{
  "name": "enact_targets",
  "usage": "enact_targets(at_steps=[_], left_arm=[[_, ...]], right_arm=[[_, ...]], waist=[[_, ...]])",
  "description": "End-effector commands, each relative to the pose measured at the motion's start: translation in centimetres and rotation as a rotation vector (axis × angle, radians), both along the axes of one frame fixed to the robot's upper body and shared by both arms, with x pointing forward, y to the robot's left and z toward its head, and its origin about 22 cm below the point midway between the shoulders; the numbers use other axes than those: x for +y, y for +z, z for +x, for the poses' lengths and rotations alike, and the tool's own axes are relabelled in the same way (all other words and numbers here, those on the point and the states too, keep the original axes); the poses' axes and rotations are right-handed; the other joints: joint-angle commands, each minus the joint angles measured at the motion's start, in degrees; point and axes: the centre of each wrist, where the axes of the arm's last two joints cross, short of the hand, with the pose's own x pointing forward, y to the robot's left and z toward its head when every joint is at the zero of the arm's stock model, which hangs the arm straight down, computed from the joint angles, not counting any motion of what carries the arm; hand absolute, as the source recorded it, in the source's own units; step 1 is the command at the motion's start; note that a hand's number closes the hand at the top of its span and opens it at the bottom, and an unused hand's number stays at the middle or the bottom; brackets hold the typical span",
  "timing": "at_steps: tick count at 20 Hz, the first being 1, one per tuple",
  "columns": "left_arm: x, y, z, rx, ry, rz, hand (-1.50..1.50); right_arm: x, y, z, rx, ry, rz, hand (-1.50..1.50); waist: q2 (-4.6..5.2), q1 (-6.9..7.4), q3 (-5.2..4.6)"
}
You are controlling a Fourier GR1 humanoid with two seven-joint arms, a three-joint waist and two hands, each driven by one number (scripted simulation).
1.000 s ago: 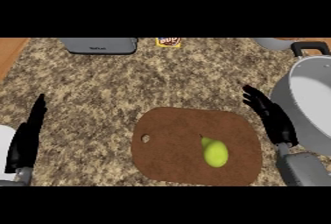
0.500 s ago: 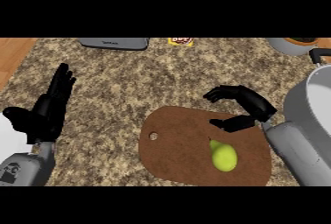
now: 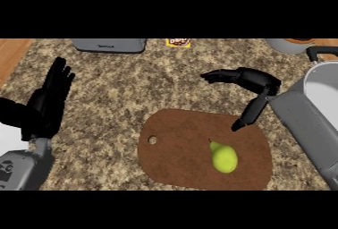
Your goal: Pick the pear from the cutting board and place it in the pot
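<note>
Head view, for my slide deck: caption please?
Right robot hand poised open above the pear on the cutting board, pot alongside.

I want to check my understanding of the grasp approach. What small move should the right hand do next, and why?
Probably the right hand should drop and shift a little toward the view's lower edge, to bring its open fingers around the pear. The hand hovers over the far edge of the cutting board, thumb pointing down, apart from the pear, which lies untouched on the board. The left hand rests open at the left.
</note>
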Motion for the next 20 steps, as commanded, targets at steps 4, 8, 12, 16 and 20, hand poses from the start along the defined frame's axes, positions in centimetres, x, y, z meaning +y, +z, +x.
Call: enact_targets(at_steps=[4,8,12,16,20], left_arm=[[0.2,1.1,-0.1,0.0,0.003,-0.007,0.0],[0.9,-0.3,-0.5,0.031,0.006,-0.006,0.0],[0.8,0.1,-0.3,0.009,0.024,-0.01,0.0],[1.7,0.9,-0.5,0.025,0.039,-0.006,0.0],[2.2,0.1,-0.8,0.022,0.051,-0.015,0.0]], right_arm=[[2.6,4.9,2.1,0.037,0.306,-0.329,-1.5],[7.1,4.5,1.0,0.007,0.477,-0.514,-1.5],[11.8,5.5,0.5,-0.015,0.579,-0.636,-1.5],[12.9,3.9,-0.9,0.011,0.641,-0.681,-1.5],[11.3,2.7,-1.6,0.029,0.645,-0.67,-1.5]], waist=[[-0.51,-0.24,-0.07],[-0.53,-0.85,-0.11],[-0.74,-1.47,-0.14],[-0.94,-2.51,-0.11],[-0.89,-2.93,-0.11]])
